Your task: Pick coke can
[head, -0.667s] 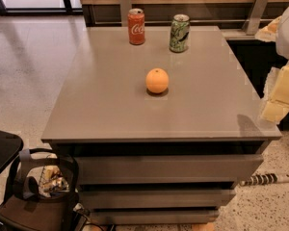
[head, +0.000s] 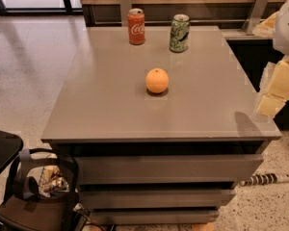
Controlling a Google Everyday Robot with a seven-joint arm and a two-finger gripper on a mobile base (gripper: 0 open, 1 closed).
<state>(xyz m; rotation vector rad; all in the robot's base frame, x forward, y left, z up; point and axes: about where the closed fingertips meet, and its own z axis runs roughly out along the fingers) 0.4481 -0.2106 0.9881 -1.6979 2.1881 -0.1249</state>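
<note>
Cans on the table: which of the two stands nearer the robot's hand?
The green-and-white can, standing right of the red coke can. The hand hangs beside the right edge of the table, on the green can's side.

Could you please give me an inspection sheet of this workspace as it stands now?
Surface: grey table top, flat, with drawer fronts below it.
Job's things: coke can upright near the far edge, touching nothing.
Clutter: green-and-white can upright to the right of the coke can, with a gap between them; orange mid-table, nearer the camera than both cans.
Grippers: pincer at the right edge of the view, beside the table's right side, well apart from the coke can.
Cables: striped cord on the floor at lower right.
Surroundings: black bag on the floor at lower left; speckled floor.
</note>
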